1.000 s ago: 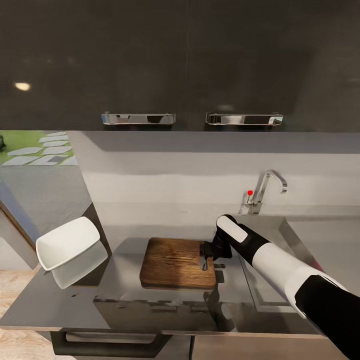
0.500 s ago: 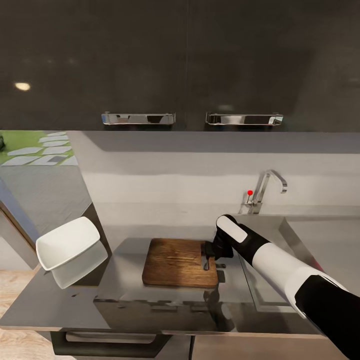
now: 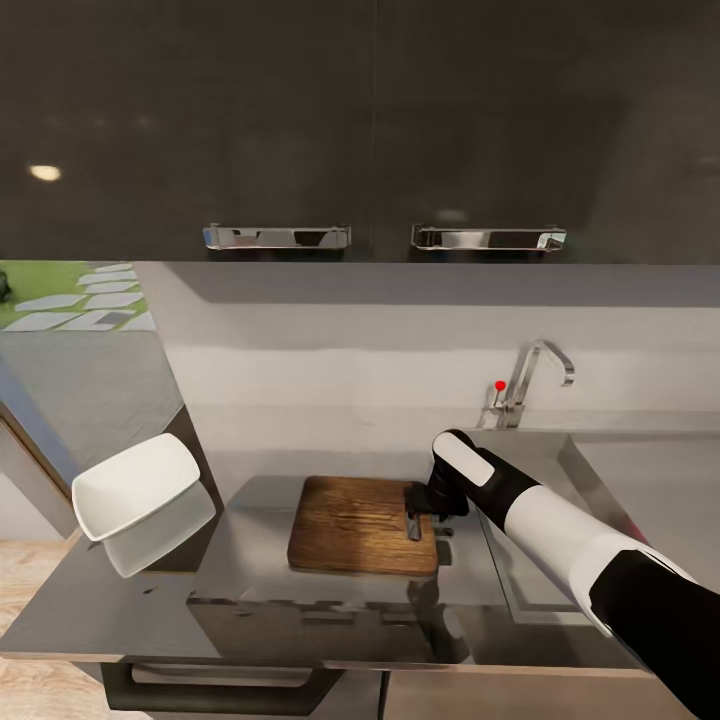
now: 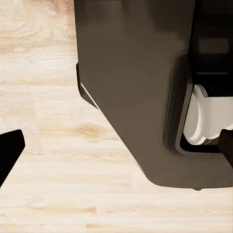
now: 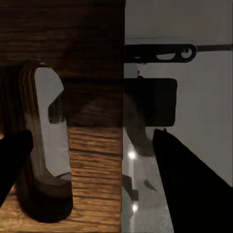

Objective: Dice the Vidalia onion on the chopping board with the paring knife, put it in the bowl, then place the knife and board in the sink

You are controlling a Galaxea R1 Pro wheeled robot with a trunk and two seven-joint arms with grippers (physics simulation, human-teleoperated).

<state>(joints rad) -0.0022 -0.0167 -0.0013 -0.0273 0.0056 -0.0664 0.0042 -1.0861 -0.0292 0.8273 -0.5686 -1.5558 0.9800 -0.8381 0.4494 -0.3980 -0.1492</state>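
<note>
The brown wooden chopping board (image 3: pixel 355 523) lies on the grey countertop (image 3: pixel 250 600), just left of the sink (image 3: pixel 585 470). My right gripper (image 3: pixel 413 518) points down at the board's right end, open. One finger sits at the slot-shaped handle hole (image 5: pixel 43 136) and the other finger (image 5: pixel 189 179) is beyond the board's edge, so the jaws straddle the strip of wood (image 5: pixel 94 160) without pinching it. The white bowl (image 3: pixel 135 487) rests tilted at the counter's left end. My left gripper (image 4: pixel 116 145) hangs open and holds nothing. The Vidalia onion and the paring knife are out of view.
The chrome tap (image 3: pixel 530 380) with a red dot stands behind the sink. Dark wall cabinets (image 3: pixel 360 120) with chrome handles hang above the counter. In the left wrist view there is light wooden floor (image 4: pixel 48 145) beside the robot's dark base (image 4: pixel 136 87).
The chopping board has slid a little to the right, toward the sink, with my right gripper at its handle end. The arm itself has barely shifted.
</note>
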